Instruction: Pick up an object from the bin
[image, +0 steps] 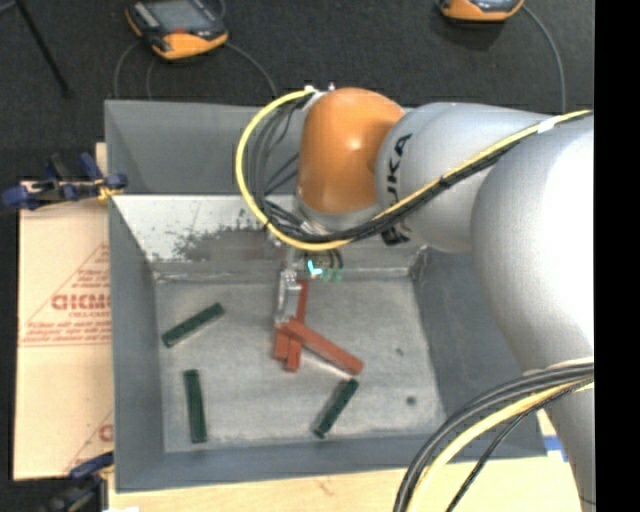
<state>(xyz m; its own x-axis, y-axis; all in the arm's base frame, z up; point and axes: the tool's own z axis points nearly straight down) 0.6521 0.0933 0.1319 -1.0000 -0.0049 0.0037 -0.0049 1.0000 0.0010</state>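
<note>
Camera view: my arm (480, 170) enters from the right of the frame and crosses the upper middle. It ends in the orange cover (345, 150), which has cables looped round it. Below the cover my gripper (291, 298) points down into the bin (130, 330), at the middle of the frame, near the back edge of the bin floor.

Gripper state: I cannot tell from this view whether it is spread or closed, or whether anything is clamped in it.

Nearest thing: the steep red bar (292, 345), which lies just below the gripper at the middle of the floor. Its upper end meets the gripper tip in the frame; contact cannot be confirmed. The slanted red bar (335, 355) crosses it low down and runs toward the lower right.

Other contents, all apart from the gripper:
- Left green bar (193, 325): left of centre, tilted up to the right.
- Lower green bar (194, 405): lower left of the floor, nearly upright in the frame.
- Right green bar (335, 408): lower middle, below the slanted red bar, tilted up to the right.
</note>
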